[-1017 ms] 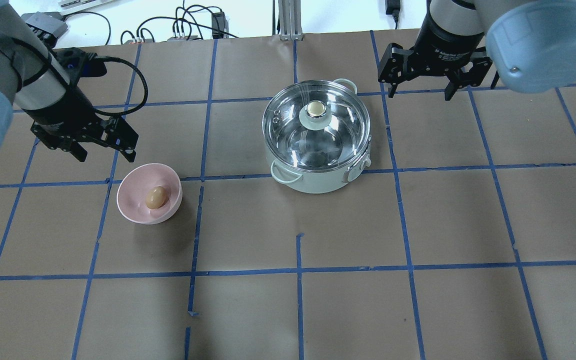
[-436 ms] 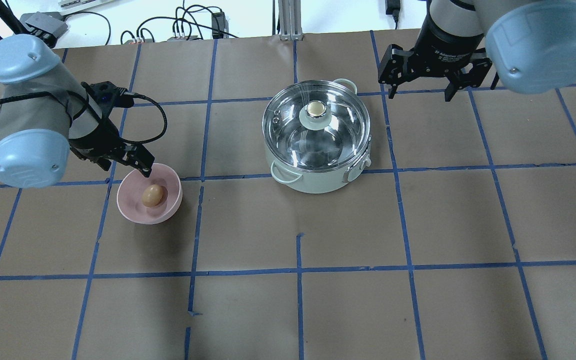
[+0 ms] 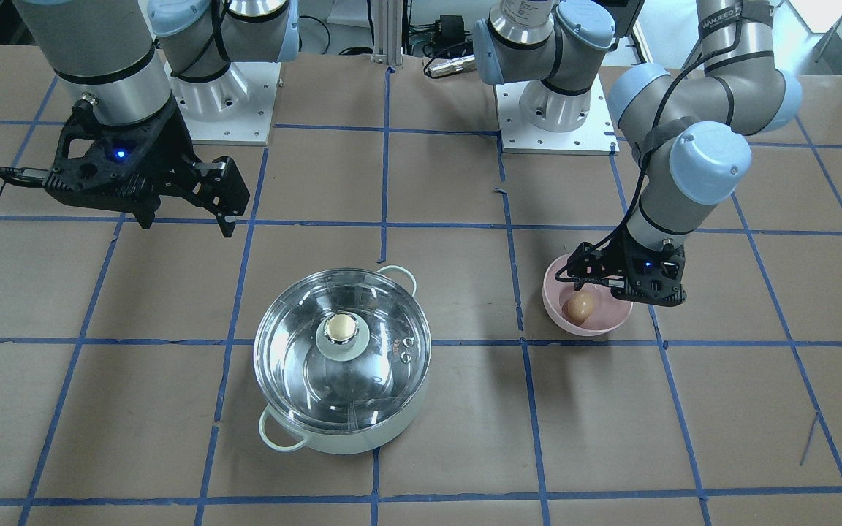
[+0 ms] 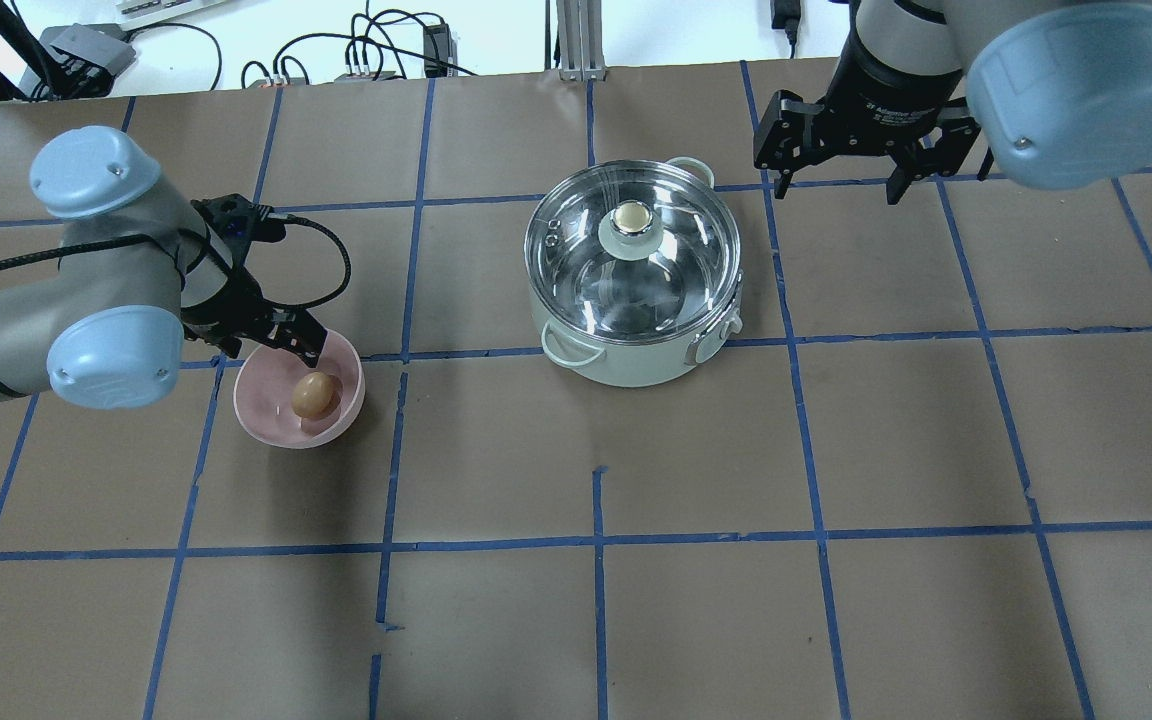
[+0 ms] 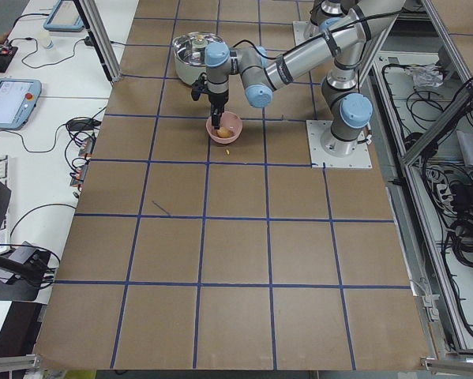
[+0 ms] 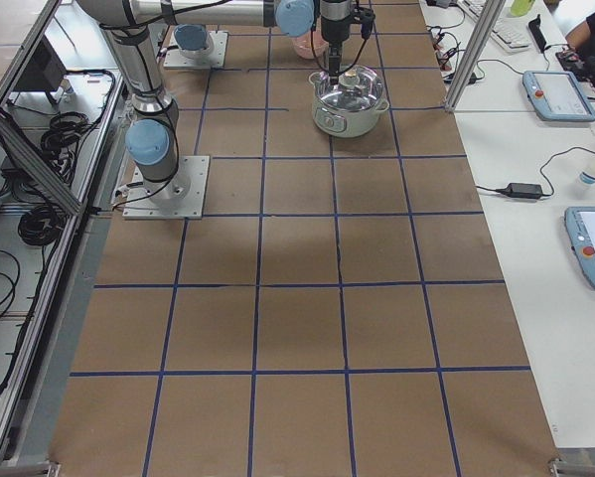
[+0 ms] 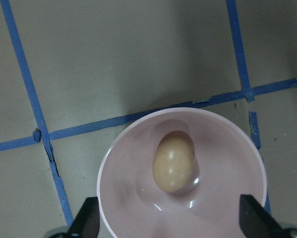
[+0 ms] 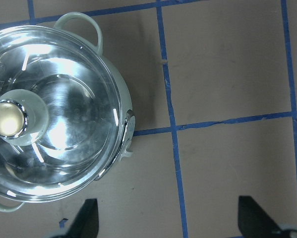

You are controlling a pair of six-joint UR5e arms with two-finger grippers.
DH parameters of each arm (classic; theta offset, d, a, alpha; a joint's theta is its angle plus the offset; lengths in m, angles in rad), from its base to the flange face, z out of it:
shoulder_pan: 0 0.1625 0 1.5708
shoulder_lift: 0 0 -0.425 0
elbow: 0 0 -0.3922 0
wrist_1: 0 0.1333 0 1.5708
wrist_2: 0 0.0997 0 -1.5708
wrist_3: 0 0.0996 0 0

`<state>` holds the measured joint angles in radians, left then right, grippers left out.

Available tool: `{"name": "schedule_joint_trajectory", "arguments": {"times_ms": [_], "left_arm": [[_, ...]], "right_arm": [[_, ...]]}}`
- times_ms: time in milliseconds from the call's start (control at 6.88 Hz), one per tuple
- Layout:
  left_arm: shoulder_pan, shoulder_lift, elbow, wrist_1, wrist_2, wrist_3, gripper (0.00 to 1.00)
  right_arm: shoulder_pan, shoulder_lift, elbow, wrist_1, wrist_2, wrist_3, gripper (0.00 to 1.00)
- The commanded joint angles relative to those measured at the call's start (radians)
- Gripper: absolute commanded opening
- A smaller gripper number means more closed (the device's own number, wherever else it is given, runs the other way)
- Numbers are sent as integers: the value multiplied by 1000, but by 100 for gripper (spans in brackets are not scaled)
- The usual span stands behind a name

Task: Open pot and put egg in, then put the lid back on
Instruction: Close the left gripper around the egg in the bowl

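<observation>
egg (image 7: 173, 163) | flat in bowl (image 7: 124, 191), long axis level | left tool (image 7: 170, 219) spread

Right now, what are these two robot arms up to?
The left hand is open and hovers low over a pink bowl that holds the egg; it has not gripped the egg yet. The pot sits mid-table with its glass lid on. The right hand hangs open off to the side of the pot, touching nothing.
</observation>
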<state>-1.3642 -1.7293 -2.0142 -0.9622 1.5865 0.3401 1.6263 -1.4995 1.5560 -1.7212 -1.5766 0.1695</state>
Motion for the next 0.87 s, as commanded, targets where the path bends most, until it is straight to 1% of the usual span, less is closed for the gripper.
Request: {"name": "schedule_joint_trajectory", "arguments": {"times_ms": [0,436,726], "left_arm": [[2,-12,-30,33,-2,-94,98],[1,-13,-44,42,-13,-61,98],[1,-18,-57,51,-11,66,97]], "right_arm": [[0,-1,7,-5,1,1,100],[0,-1,9,-5,1,-1,100],[1,1,15,-8,1,-1,100]]}}
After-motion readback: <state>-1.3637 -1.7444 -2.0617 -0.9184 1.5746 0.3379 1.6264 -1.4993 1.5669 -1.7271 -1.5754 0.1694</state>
